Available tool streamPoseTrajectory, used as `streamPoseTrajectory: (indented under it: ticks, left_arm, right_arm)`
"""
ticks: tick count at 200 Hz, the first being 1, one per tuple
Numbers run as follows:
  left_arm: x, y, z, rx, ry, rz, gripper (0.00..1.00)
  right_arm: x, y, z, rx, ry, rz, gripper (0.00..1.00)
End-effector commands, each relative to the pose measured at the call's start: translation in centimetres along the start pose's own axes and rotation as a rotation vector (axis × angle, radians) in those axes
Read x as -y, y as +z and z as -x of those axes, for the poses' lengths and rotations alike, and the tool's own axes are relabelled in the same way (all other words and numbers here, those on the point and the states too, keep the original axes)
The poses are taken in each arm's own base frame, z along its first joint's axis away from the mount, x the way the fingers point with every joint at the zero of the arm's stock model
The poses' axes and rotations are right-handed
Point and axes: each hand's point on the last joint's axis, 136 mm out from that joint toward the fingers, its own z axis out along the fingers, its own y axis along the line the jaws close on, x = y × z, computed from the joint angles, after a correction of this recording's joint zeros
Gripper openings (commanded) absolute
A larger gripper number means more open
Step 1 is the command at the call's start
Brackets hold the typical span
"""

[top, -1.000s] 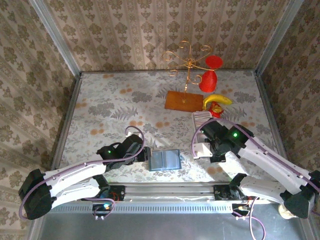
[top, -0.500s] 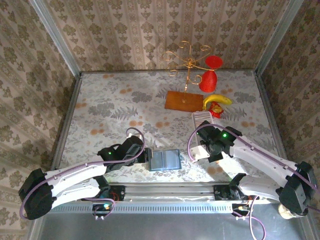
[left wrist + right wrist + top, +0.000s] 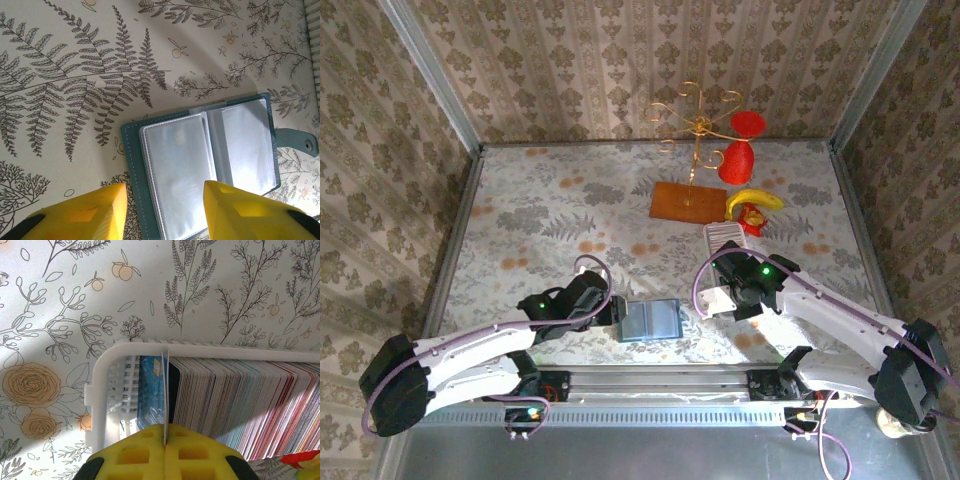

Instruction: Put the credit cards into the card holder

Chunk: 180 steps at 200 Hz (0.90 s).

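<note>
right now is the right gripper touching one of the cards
Touching. The right wrist view shows the right gripper shut on the thin edge of a card at the end of the white tray.

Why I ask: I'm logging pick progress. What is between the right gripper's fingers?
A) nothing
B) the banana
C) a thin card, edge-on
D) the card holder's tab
C: in the right wrist view the right gripper is shut on a thin pale card seen edge-on, over the white tray of cards.
</note>
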Motion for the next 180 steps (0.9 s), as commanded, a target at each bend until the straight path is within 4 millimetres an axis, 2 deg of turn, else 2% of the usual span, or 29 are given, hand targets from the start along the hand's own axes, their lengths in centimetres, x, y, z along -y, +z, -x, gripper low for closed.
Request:
streamPoseTrajectory:
  ticks: [1,51,85,91,99,116,159,180]
  left_arm:
    - [0.1,0.2,-0.1,-0.012,-0.01,-0.007,0.45]
    - [0.3,0.3,0.0,-0.013,-0.013,-0.011,0.44]
    - [0.4,0.4,-0.1,-0.015,-0.016,-0.018,0.44]
    - [0.5,0.4,-0.1,-0.016,-0.018,-0.019,0.44]
    - [0.4,0.5,-0.1,-0.018,-0.02,-0.019,0.44]
    - [0.5,0.5,-0.2,-0.02,-0.023,-0.026,0.44]
    - [0.6,0.4,-0.3,-0.02,-0.028,-0.037,0.44]
    - [0.5,0.4,-0.3,-0.015,-0.038,-0.038,0.43]
  right_arm:
    - [-1.6,0.4,-1.2,-0.042,-0.008,0.045,0.0]
    - [-2.1,0.7,-1.4,-0.033,-0.013,0.049,0.0]
    - [-0.6,1.3,-0.9,-0.034,0.009,-0.01,0.0]
    - [-0.1,1.4,-1.0,-0.042,0.012,-0.035,0.05]
    - [0.5,1.5,-1.1,-0.051,0.016,-0.069,0.16]
    - [1.0,1.5,-1.2,-0.052,0.019,-0.107,0.33]
    - [1.4,1.9,-1.7,-0.078,0.028,-0.171,0.42]
    - [1.5,1.9,-2.0,-0.084,0.046,-0.195,0.61]
